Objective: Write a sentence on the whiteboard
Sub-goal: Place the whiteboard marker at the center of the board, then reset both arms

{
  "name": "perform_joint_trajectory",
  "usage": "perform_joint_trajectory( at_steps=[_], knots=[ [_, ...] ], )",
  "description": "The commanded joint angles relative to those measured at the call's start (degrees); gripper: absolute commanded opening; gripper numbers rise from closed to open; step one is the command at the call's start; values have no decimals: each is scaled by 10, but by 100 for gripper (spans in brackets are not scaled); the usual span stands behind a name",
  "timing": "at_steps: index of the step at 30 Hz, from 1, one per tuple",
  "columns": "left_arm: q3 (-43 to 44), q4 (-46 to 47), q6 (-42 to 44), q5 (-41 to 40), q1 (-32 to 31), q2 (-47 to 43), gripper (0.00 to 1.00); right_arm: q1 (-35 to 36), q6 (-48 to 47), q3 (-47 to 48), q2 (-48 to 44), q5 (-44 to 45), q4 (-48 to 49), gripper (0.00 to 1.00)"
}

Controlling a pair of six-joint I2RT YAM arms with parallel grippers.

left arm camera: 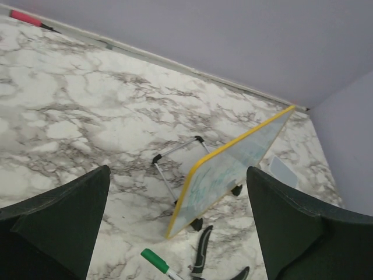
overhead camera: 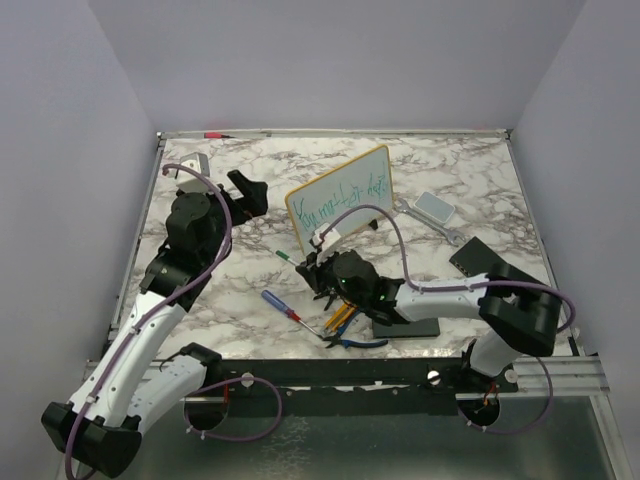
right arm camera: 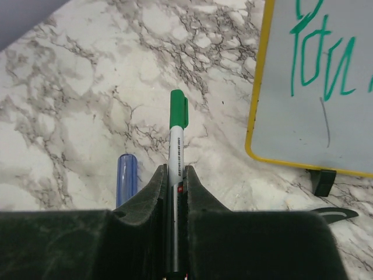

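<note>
The whiteboard [overhead camera: 352,218] stands propped mid-table, with the sentence [overhead camera: 336,197] in teal across it. My right gripper [right arm camera: 173,175] is clenched on the green-capped marker [right arm camera: 177,131] near the board's lower corner. I'd lower it gently, clear of the frame. My left gripper [overhead camera: 245,192] hangs released, well apart. The blue screwdriver [overhead camera: 280,303] and pliers [overhead camera: 352,341] crowd that spot.

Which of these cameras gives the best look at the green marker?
The right wrist view: the green marker lies large and central, clamped in the right hand, green cap on. The top external view shows it only as a small sliver; the left wrist view catches just its capped end at the bottom edge.
</note>
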Motion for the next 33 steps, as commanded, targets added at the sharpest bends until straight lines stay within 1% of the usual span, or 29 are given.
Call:
perform_joint_trajectory(
  at_steps=[1, 4, 5, 7, 10, 12, 13, 18, 22, 24, 27, 29, 31, 33],
  knots=[
    [-40, -26, 70, -87, 4, -6, 99, 21, 21, 59, 87, 105, -13, 6],
    [-53, -27, 98, -112, 5, 0, 99, 22, 42, 87, 131, 139, -30, 7],
    [-56, -27, 106, -120, 5, 1, 99, 21, 44, 92, 143, 148, -33, 9],
    [-62, -27, 120, -137, 5, 1, 99, 21, 43, 104, 154, 151, -44, 19],
    [-70, -26, 142, -167, 5, 1, 99, 21, 41, 113, 157, 137, -57, 37],
    [-76, -25, 153, -179, 5, 2, 99, 22, 37, 110, 152, 125, -55, 46],
    [-79, -24, 156, -182, 5, 2, 99, 21, 34, 108, 147, 119, -55, 49],
    [-90, -21, 171, -194, 5, -5, 99, 21, 35, 86, 94, 118, -83, 56],
    [-90, -16, 194, -198, 5, -11, 99, 20, 39, 36, -5, 139, -113, 64],
    [-93, -14, 196, -201, 6, -12, 99, 11, 36, 23, -48, 141, -153, 67],
    [-102, -9, 189, -190, 7, -9, 99, -27, 43, 8, -101, 124, -210, 69],
    [-102, -8, 183, -179, 14, -1, 99, -69, 48, -14, -139, 104, -227, 70],
    [-100, -9, 173, -152, 39, 6, 99, -125, 57, -38, -178, 68, -233, 71],
    [-104, 0, 158, -110, 84, 8, 99, -187, 63, -58, -213, 33, -244, 72]
  ],
)
